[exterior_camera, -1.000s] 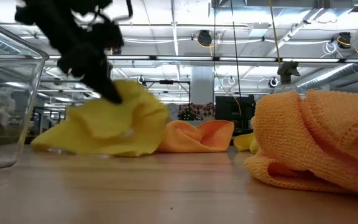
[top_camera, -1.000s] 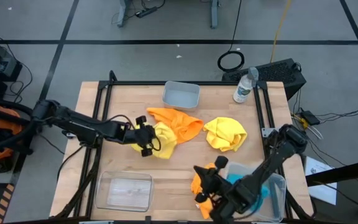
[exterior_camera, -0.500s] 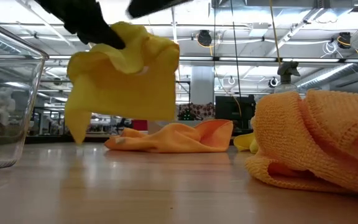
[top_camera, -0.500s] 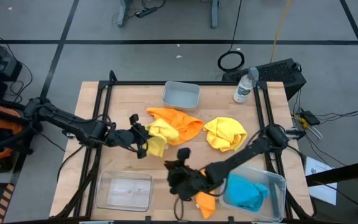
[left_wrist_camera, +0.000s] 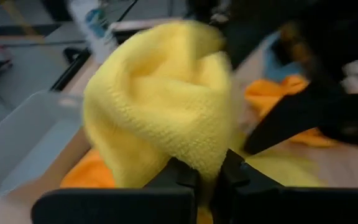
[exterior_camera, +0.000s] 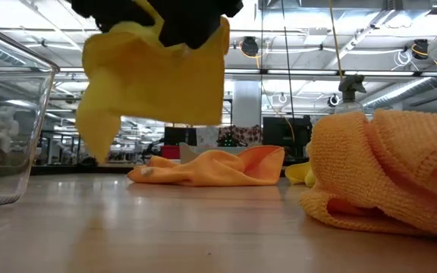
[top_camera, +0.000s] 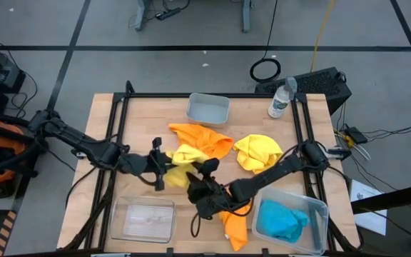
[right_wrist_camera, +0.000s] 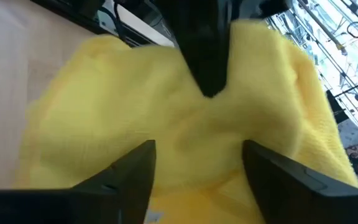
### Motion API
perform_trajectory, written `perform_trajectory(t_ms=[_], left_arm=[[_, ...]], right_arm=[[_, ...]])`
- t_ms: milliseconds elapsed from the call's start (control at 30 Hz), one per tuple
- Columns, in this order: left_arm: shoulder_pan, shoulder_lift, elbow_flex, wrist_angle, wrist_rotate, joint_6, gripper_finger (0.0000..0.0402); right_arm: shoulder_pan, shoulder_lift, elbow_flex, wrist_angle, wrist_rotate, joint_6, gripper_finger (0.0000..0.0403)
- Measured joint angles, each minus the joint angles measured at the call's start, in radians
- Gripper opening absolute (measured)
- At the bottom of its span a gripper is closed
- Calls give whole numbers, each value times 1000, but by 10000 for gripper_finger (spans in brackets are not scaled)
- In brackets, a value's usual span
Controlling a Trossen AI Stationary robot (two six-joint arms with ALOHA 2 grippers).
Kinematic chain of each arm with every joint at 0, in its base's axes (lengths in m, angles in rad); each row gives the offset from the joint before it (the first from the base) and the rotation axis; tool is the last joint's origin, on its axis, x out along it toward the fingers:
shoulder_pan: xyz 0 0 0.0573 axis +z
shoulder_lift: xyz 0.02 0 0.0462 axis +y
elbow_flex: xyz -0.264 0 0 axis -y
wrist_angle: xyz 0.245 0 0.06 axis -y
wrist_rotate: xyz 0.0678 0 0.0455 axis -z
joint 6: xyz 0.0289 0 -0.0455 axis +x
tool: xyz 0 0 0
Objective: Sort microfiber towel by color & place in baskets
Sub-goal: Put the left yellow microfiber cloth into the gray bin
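Presently crumpled yellow microfiber towel (exterior_camera: 154, 72) hangs lengthwise downward, pinched by left gripper (top_camera: 157, 165) above wooden table (exterior_camera: 203, 227); right gripper (top_camera: 204, 173) spread wide (adjacent)

A bright yellow towel (top_camera: 179, 156) is seen lifted over the pale wood-grain tabletop (top_camera: 105, 135), its weave finely looped. A second yellow towel (top_camera: 260, 153) and two orange towels (top_camera: 204, 138) (top_camera: 235, 227) are shown, the nearer orange one coarsely ribbed. A bright blue towel (top_camera: 282, 220) is seen in a clear basket (top_camera: 321, 207). A greyish basket (top_camera: 207, 108) and another clear basket (top_camera: 143, 218) are visible. Both arms are black.
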Motion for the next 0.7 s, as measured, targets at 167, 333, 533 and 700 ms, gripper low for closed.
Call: perform_trajectory(t_ms=[167, 333, 533, 700], left_arm=[[-40, 0, 0, 54, 24, 55, 15], [-59, 1, 0, 113, 40, 127, 15], [-78, 33, 0, 156, 132, 216, 15], [-78, 72, 0, 150, 167, 217, 15]], right_arm=[[-6, 0, 0, 12, 34, 23, 260], [-7, -1, 0, 93, -17, 0, 261], [-12, -2, 0, 143, -139, -1, 241], [-11, -2, 0, 165, -169, -35, 198]])
